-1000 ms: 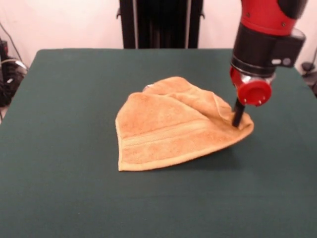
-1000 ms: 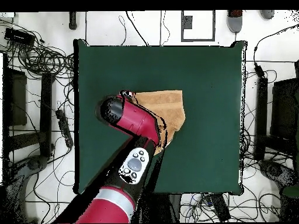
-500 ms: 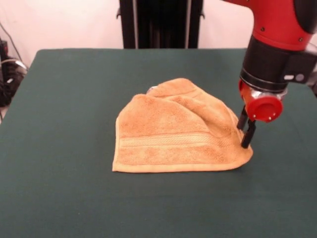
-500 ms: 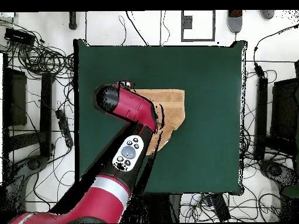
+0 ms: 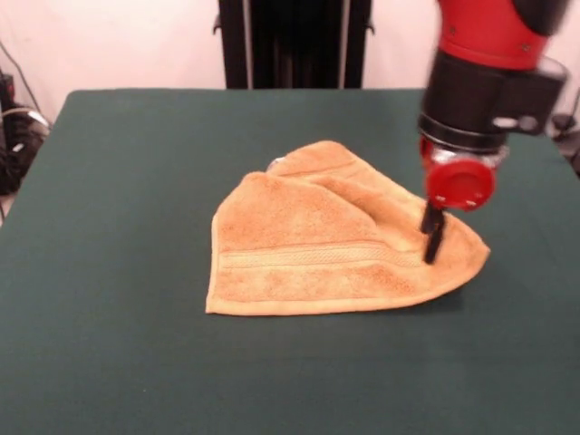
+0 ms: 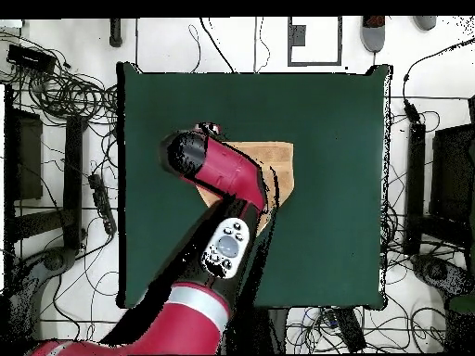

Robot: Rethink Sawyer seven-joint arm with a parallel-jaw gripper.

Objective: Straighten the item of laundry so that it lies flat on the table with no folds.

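Observation:
The item of laundry [image 5: 308, 245], an orange-tan washcloth, lies rumpled near the middle of the green table [image 5: 109, 199], with folds running from its back hump towards its right corner. A woven band crosses its front part. My gripper [image 5: 432, 240] is over the cloth just inside that right corner, its dark fingers wide open. The corner sticks out to the right, slightly raised, with shadow under it. In the overhead view the arm covers much of the washcloth [image 6: 278, 162] and hides the gripper.
Bare green table [image 6: 325, 111] surrounds the cloth on all sides. Cables and equipment lie on the floor beyond the table edges. A black stand [image 5: 294, 41] rises behind the far edge.
The gripper dragged the right corner forward and the front edge straightened. It has now shifted back and left, and the corner pokes out to the right of it.

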